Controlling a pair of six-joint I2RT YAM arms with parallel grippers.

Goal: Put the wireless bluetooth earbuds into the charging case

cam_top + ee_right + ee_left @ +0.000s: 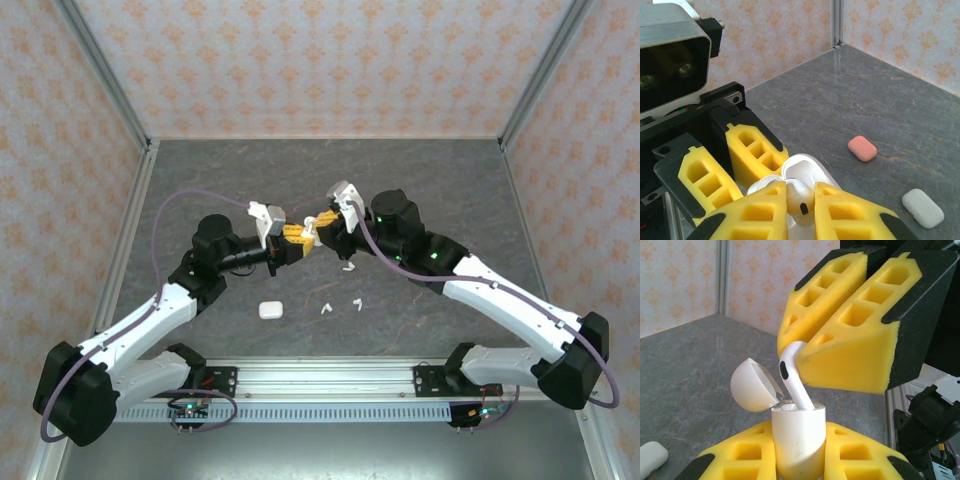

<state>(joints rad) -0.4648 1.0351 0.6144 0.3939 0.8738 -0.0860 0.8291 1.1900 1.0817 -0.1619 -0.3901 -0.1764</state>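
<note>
My left gripper [799, 437] is shut on an upright white charging case [800, 450] whose lid [754, 385] is swung open to the left. My right gripper [800, 197] is shut on the head of a white earbud [801, 200]. In the left wrist view that earbud [792, 380] leans with its stem down inside the case opening, and the right gripper's yellow fingers [850, 340] hang above it. From overhead both grippers, left [288, 238] and right [318, 222], meet above the table's middle. Three more white earbuds [325, 308] [357, 303] [347, 267] lie loose on the table.
A shut white case [270, 310] lies near the front of the grey table [440, 180]. In the right wrist view a coral-pink case [862, 148] and another white case [923, 207] lie on the table. Patterned walls enclose the table on three sides.
</note>
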